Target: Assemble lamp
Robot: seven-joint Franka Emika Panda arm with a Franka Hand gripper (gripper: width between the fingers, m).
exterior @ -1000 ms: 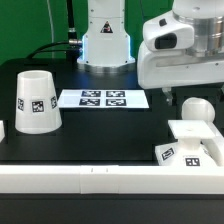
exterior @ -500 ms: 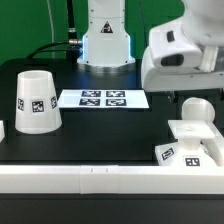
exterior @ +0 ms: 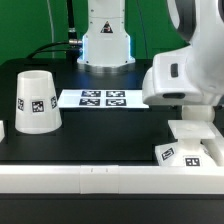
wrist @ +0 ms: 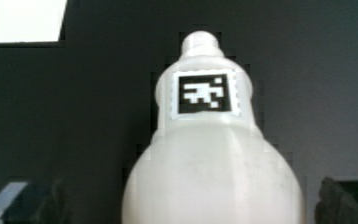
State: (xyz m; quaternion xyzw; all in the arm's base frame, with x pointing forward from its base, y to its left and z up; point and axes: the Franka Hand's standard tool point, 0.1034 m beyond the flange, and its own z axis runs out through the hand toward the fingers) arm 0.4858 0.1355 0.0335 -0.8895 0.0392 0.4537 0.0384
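Arm: I read the wrist low over the exterior view's right side, hand body just above the base [exterior: 192, 140]
Gripper [wrist: 183, 202]: fingers [wrist: 23, 202] apart; one either side of the bulb [wrist: 202, 120], its wide round part between them
Shade [exterior: 33, 100]: wide end down, exterior view's left; beside the marker board [exterior: 103, 98]

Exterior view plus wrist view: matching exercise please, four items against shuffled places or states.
Items:
1. shade
2. marker board
3. base
4. bulb

Places or states:
A. exterior view's right, near the front
B. lying flat, centre of the exterior view
C. tag facing the wrist camera
D. exterior view's left, standing wide end down

Pairs: 1-D, 2-B, 3-A, 4-C.
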